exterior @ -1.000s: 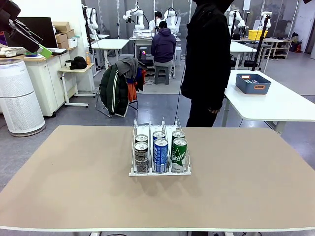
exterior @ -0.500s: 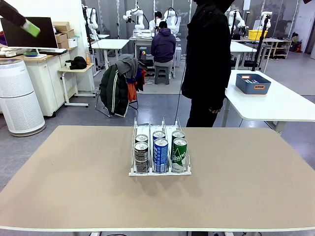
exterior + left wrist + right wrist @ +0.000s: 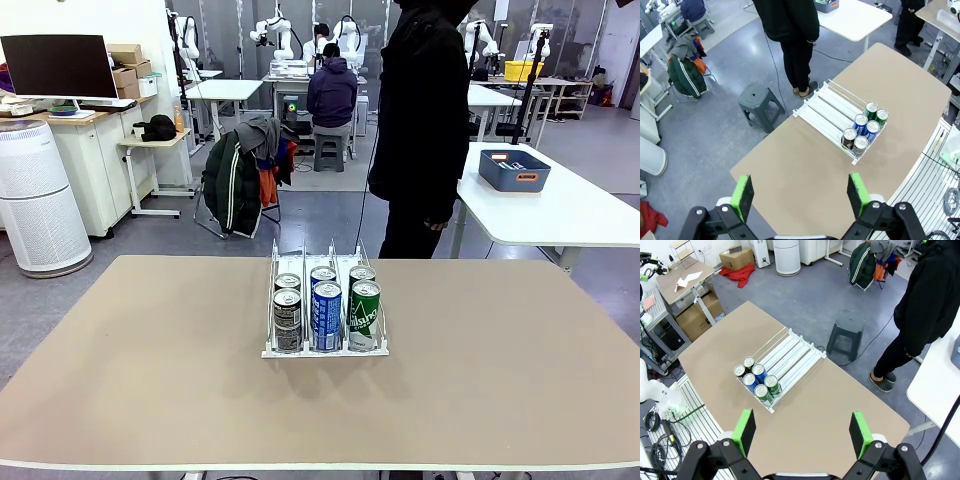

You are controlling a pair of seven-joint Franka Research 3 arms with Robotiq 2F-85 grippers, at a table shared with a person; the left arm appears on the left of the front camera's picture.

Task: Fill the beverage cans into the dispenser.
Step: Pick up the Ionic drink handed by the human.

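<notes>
Filling is judged to be at or near its end, since all six cans seen are already racked. On the left, the left gripper (image 3: 800, 183) is held high above the table (image 3: 140, 360), its jaws spread wide and nothing between the green pads. At the table's middle stands the dispenser (image 3: 324, 352), its low front lip turned toward the robot's side. Two cans are lined up at the front of each lane: dark grey cans (image 3: 287, 318) in the left lane, blue cans (image 3: 326, 315) in the middle, green cans (image 3: 364, 312) in the right. On the right, the right gripper (image 3: 803, 426) is likewise raised well clear, fully spread and empty.

If more cans are to be loaded, a fresh can would first have to be supplied, and the bare rear stretch of the lanes would be the place to feed it.

Broad open tabletop is left on either side of the rack. The far edge is close behind the rack, with a person (image 3: 420, 120) standing just beyond it, so reaches there should be kept short.
</notes>
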